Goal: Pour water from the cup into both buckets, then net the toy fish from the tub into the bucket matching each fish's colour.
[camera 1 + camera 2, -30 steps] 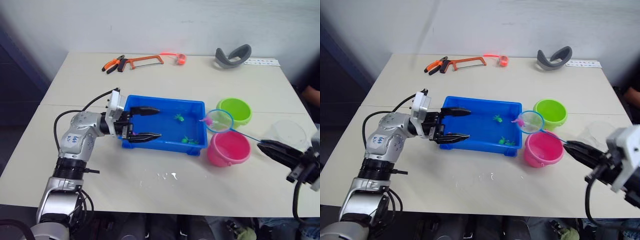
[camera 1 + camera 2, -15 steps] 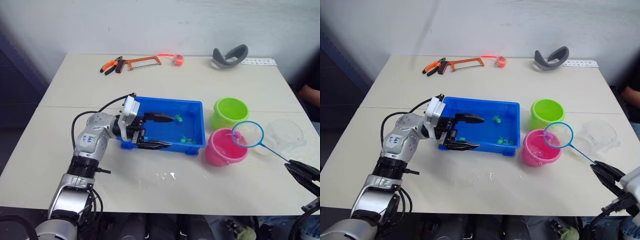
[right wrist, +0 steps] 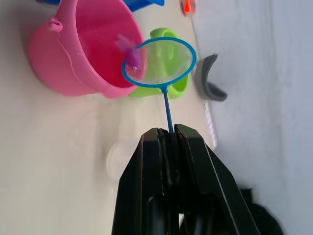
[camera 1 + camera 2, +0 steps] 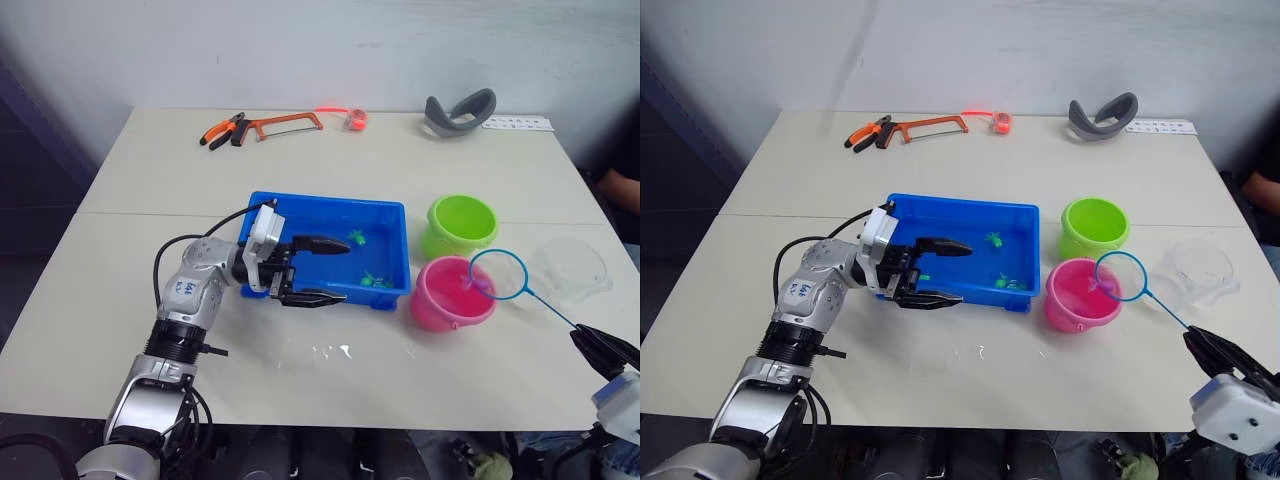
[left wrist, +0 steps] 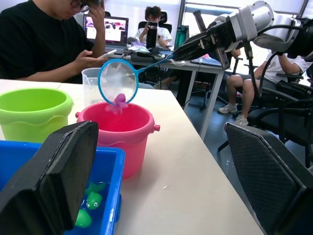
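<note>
The blue tub [image 4: 330, 202] sits mid-table with green toy fish [image 4: 372, 280] in it. To its right stand the pink bucket [image 4: 440, 300] and, behind that, the green bucket [image 4: 460, 225]. The clear cup [image 4: 572, 268] stands further right. My right gripper [image 4: 600, 348] is shut on the handle of the net [image 4: 497, 275]. The net's hoop hangs over the pink bucket's right rim with a pink fish [image 3: 131, 54] in the mesh. My left gripper [image 4: 346, 270] is open at the tub's front wall, one finger over the tub and one in front of it.
Pliers [image 4: 222, 129], a hacksaw [image 4: 285, 123] and a grey curved band [image 4: 458, 110] lie along the table's far edge. A person's arm [image 4: 620, 185] shows at the right edge. The left wrist view shows people seated past the table.
The net has swung right from the tub's right corner to above the pink bucket, carrying the pink fish. My left gripper has shifted right along the tub's front, still open.
</note>
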Controlling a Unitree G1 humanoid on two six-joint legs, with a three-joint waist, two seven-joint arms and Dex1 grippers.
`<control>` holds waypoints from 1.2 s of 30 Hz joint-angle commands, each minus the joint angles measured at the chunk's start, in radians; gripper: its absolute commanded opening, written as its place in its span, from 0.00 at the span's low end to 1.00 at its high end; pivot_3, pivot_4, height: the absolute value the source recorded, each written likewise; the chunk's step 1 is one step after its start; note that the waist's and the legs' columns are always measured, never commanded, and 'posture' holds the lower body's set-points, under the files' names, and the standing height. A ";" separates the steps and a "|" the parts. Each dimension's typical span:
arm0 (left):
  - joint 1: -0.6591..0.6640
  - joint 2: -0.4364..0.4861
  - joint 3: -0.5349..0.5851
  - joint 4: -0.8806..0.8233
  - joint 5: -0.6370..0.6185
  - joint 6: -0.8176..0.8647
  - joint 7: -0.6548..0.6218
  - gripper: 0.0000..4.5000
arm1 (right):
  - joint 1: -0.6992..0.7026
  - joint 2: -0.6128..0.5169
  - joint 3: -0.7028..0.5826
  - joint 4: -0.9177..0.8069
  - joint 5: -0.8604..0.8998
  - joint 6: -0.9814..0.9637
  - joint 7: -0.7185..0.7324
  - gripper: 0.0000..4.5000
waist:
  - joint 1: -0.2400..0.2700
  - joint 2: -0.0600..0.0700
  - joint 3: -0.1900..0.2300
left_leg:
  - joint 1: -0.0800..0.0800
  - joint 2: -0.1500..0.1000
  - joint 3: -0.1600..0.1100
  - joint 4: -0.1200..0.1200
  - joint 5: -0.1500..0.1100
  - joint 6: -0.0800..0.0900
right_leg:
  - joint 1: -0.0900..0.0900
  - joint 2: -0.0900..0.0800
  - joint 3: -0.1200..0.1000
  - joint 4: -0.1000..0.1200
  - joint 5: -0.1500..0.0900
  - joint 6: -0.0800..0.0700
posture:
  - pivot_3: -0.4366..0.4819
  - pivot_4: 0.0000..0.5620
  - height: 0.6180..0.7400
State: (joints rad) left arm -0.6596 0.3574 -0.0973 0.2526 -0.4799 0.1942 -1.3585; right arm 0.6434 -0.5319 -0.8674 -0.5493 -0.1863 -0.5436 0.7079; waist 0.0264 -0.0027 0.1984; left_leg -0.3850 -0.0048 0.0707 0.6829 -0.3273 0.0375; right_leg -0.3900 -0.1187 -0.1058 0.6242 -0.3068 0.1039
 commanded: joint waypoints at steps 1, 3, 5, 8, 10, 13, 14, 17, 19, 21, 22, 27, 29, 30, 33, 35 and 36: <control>-0.004 -0.008 0.005 -0.028 -0.006 -0.004 0.003 1.00 | -0.018 0.000 -0.029 0.031 -0.160 -0.157 -0.119 0.00 | 0.000 0.000 0.000 | 0.000 0.000 0.000 0.000 0.000 0.000 | 0.000 0.000 0.000 0.000 0.000 0.000 | 0.48 0.27 1.00; -0.006 -0.010 0.006 -0.030 -0.007 -0.003 0.007 1.00 | -0.024 -0.004 -0.039 0.041 -0.226 -0.219 -0.168 0.00 | -0.001 0.000 0.000 | 0.000 0.000 0.000 0.000 0.000 0.000 | 0.000 0.000 0.000 0.000 0.000 0.000 | 0.48 0.27 1.00; -0.006 -0.012 0.007 -0.036 -0.008 0.000 0.012 1.00 | -0.040 -0.004 -0.055 0.049 -0.299 -0.291 -0.235 0.00 | -0.001 0.000 0.000 | 0.000 0.000 0.000 0.000 0.000 -0.001 | 0.000 0.000 0.000 0.000 0.000 0.000 | 0.48 0.27 1.00; 0.001 -0.009 0.009 -0.052 -0.010 0.007 0.021 1.00 | -0.049 -0.001 -0.055 0.071 -0.351 -0.326 -0.303 0.00 | -0.001 0.000 0.000 | 0.000 0.000 0.000 0.000 0.001 -0.001 | 0.000 0.000 0.000 0.001 0.000 0.000 | 0.48 0.27 1.00; 0.004 -0.006 0.012 -0.059 -0.011 0.009 0.026 1.00 | -0.043 -0.004 -0.026 0.089 -0.307 -0.300 -0.311 0.00 | 0.000 0.000 0.000 | 0.000 0.000 0.000 0.000 0.001 -0.001 | 0.000 0.000 0.000 0.001 0.000 0.000 | 0.48 0.27 1.00; 0.012 0.008 0.031 -0.069 -0.019 0.010 0.033 1.00 | -0.022 -0.009 0.096 0.054 -0.053 -0.103 -0.230 0.00 | -0.003 0.000 0.000 | 0.000 0.001 0.000 0.000 0.001 -0.001 | 0.000 0.001 0.000 0.001 0.000 0.000 | 0.48 0.27 1.00; 0.015 0.013 0.039 -0.070 -0.022 0.010 0.037 1.00 | -0.016 -0.008 0.140 0.025 0.058 -0.007 -0.202 0.00 | -0.003 0.000 0.000 | 0.001 0.001 0.000 0.000 0.001 -0.001 | 0.000 0.001 0.000 0.001 0.000 -0.001 | 0.48 0.27 1.00; 0.037 0.020 0.066 -0.076 -0.032 0.004 0.051 1.00 | -0.006 -0.020 0.230 -0.080 0.383 0.277 -0.154 0.00 | -0.003 0.001 -0.001 | 0.001 0.002 -0.001 0.000 0.001 -0.001 | 0.001 0.000 0.000 0.002 -0.001 -0.002 | 0.48 0.27 1.00; 0.048 0.020 0.088 -0.083 -0.041 0.005 0.067 1.00 | -0.012 -0.040 0.238 -0.135 0.537 0.421 -0.154 0.00 | -0.003 0.001 -0.001 | 0.002 0.002 -0.002 0.000 0.001 -0.001 | 0.002 0.000 -0.001 0.002 -0.001 -0.002 | 0.48 0.27 1.00; 0.066 0.030 0.131 -0.096 -0.054 0.010 0.099 1.00 | -0.025 -0.097 0.247 -0.193 0.761 0.603 -0.157 0.00 | -0.003 0.001 -0.001 | 0.003 0.002 -0.003 0.000 0.001 -0.001 | 0.004 -0.001 -0.001 0.002 -0.001 -0.002 | 0.48 0.27 1.00; 0.076 0.042 0.146 -0.101 -0.049 0.003 0.109 1.00 | -0.040 -0.142 0.253 -0.219 0.868 0.692 -0.163 0.00 | -0.003 0.001 0.000 | 0.004 0.002 -0.003 0.000 0.000 0.000 | 0.005 -0.002 -0.001 0.001 -0.001 -0.002 | 0.48 0.27 1.00; 0.166 0.125 0.251 -0.145 -0.058 0.003 0.172 1.00 | -0.315 -0.386 0.357 -0.215 1.190 1.019 -0.254 0.00 | -0.011 0.001 0.000 | 0.014 0.001 -0.004 -0.001 -0.002 0.002 | 0.014 -0.011 -0.005 -0.004 -0.002 -0.004 | 0.48 0.27 1.00; 0.227 0.167 0.327 -0.167 -0.072 0.001 0.206 1.00 | -0.539 -0.440 0.495 -0.153 1.237 1.132 -0.265 0.00 | -0.022 0.001 0.000 | 0.015 0.001 -0.004 -0.001 -0.003 0.002 | 0.014 -0.012 -0.005 -0.004 -0.002 -0.004 | 0.48 0.27 1.00; 0.255 0.184 0.360 -0.177 -0.074 -0.002 0.224 1.00 | -0.653 -0.455 0.574 -0.118 1.226 1.188 -0.264 0.00 | -0.026 0.001 0.000 | 0.014 0.002 -0.004 -0.001 -0.003 0.001 | 0.014 -0.012 -0.005 -0.004 -0.002 -0.004 | 0.48 0.27 1.00; 0.316 0.220 0.415 -0.206 -0.074 -0.007 0.261 1.00 | -0.909 -0.419 0.738 -0.024 1.192 1.301 -0.281 0.00 | -0.025 0.000 0.001 | 0.013 0.002 -0.006 -0.001 -0.003 0.000 | 0.013 -0.012 -0.008 -0.005 -0.003 -0.005 | 0.48 0.27 1.00; 0.377 0.252 0.462 -0.231 -0.081 0.001 0.270 1.00 | -1.065 -0.353 0.855 0.046 1.130 1.358 -0.294 0.00 | -0.016 0.000 0.000 | 0.010 0.001 -0.009 -0.001 -0.003 0.000 | 0.013 -0.012 -0.010 -0.004 -0.003 -0.005 | 0.48 0.27 1.00; 0.400 0.264 0.480 -0.239 -0.085 0.004 0.272 1.00 | -1.118 -0.329 0.895 0.070 1.105 1.377 -0.293 0.00 | -0.017 0.000 0.000 | 0.009 0.001 -0.009 -0.001 -0.003 0.000 | 0.012 -0.012 -0.010 -0.004 -0.003 -0.005 | 0.48 0.27 1.00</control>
State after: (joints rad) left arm -0.2954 0.5948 0.3291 0.0660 -0.5343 0.2012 -1.0980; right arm -0.3865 -0.8972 -0.0501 -0.5182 0.9703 0.7867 0.4226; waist 0.0091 -0.0023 0.1988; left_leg -0.3761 -0.0034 0.0620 0.6824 -0.3309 0.0375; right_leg -0.3775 -0.1306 -0.1163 0.6203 -0.3093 0.0990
